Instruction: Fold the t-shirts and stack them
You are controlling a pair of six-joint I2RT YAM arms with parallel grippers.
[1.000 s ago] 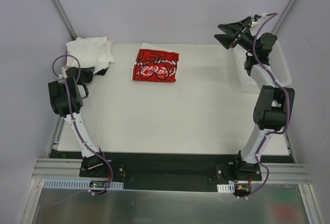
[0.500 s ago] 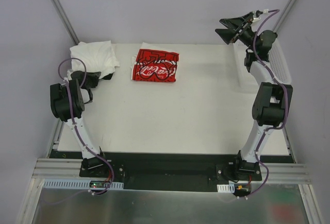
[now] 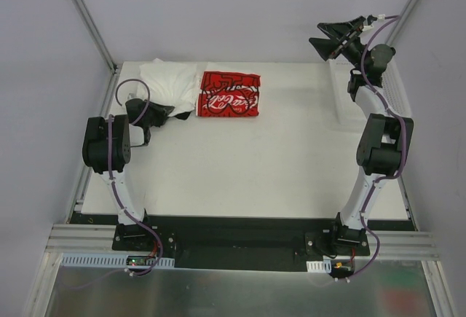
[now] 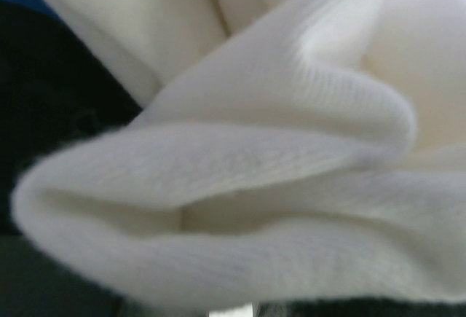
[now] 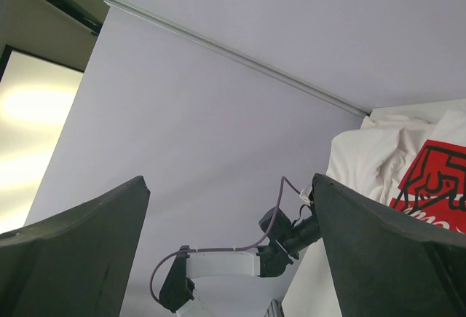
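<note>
A crumpled white t-shirt (image 3: pixel 170 82) lies at the far left of the table, touching the folded red t-shirt with white lettering (image 3: pixel 231 97). My left gripper (image 3: pixel 177 113) is at the white shirt's near edge and grips it. White ribbed cloth (image 4: pixel 277 149) fills the left wrist view and hides the jaws. My right gripper (image 3: pixel 330 38) is open and empty, raised high at the far right and pointing left. Its view (image 5: pixel 229 186) shows the white shirt (image 5: pixel 364 157) and the red shirt (image 5: pixel 437 178) far off. I cannot make out a black shirt.
A white mesh basket (image 3: pixel 397 95) stands along the table's right edge under the right arm. The white table top (image 3: pixel 262 164) spans the middle and near side. The left arm (image 5: pixel 218 264) shows in the right wrist view.
My left gripper has swung right, dragging the white shirt against the red shirt, which shifted slightly right. My right gripper rose a little.
</note>
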